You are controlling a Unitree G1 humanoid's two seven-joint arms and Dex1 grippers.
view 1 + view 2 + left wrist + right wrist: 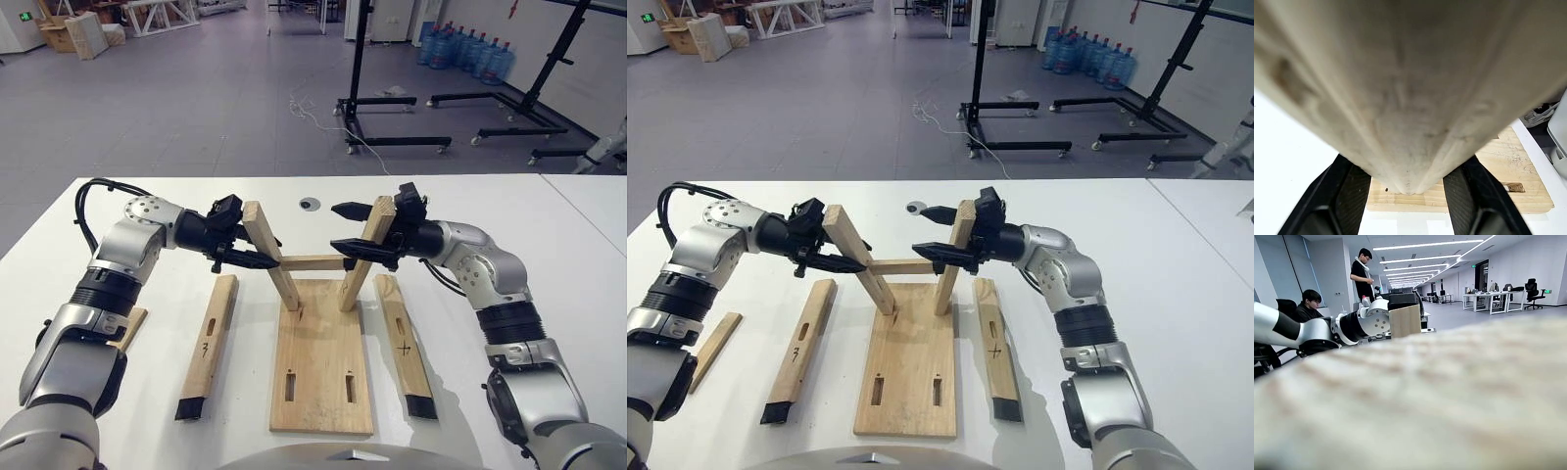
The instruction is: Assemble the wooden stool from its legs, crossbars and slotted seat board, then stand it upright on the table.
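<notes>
The slotted seat board [321,377] lies flat on the white table [509,206]. Two legs stand tilted on its far end, joined by a crossbar [312,262]. My left gripper [247,250] is shut on the left leg [271,253] at mid height; the left wrist view has that leg [1410,98] between the black fingers [1352,196]. My right gripper [351,228] is open around the right leg [364,257], one finger above and one below. Two more legs lie flat, one [208,345] left of the board and one [405,343] right of it.
A short loose crossbar [129,328] lies near the left arm at the table's left side. A round cable hole [310,204] sits at the table's far middle. Black wheeled racks [392,108] stand on the floor beyond the table.
</notes>
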